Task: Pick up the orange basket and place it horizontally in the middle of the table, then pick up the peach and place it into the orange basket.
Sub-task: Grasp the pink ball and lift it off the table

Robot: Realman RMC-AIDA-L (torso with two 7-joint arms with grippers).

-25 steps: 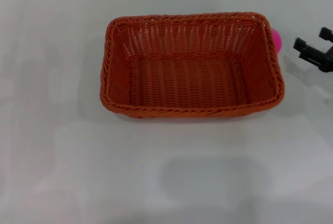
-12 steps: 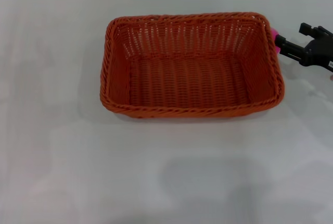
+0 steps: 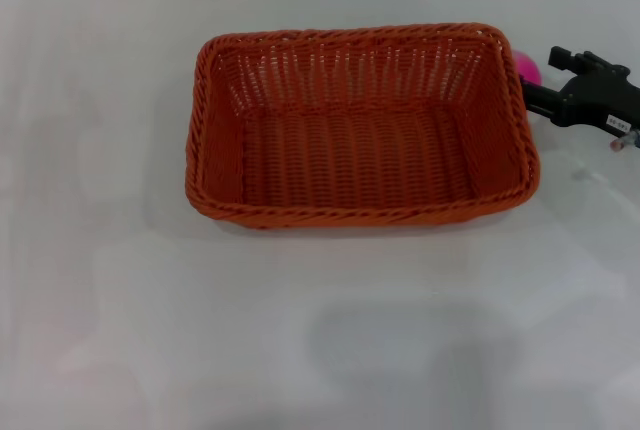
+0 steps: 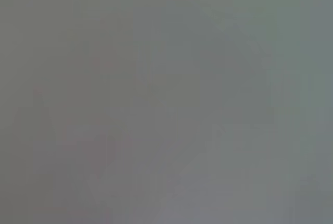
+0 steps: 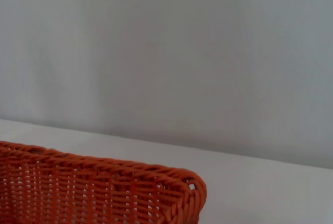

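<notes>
At the right edge of the head view, the right pincer reaches toward the peach, its dark fingers spread on either side of the fruit, though whether they touch it I cannot tell. Just beyond, the orange basket lies lengthwise, empty, near the middle of the white bench, its wall hiding most of the peach. Smooth and round, the peach would likely roll or slip, so grip it across its widest part; the left pincer is out of view, its wrist view blank grey.
</notes>
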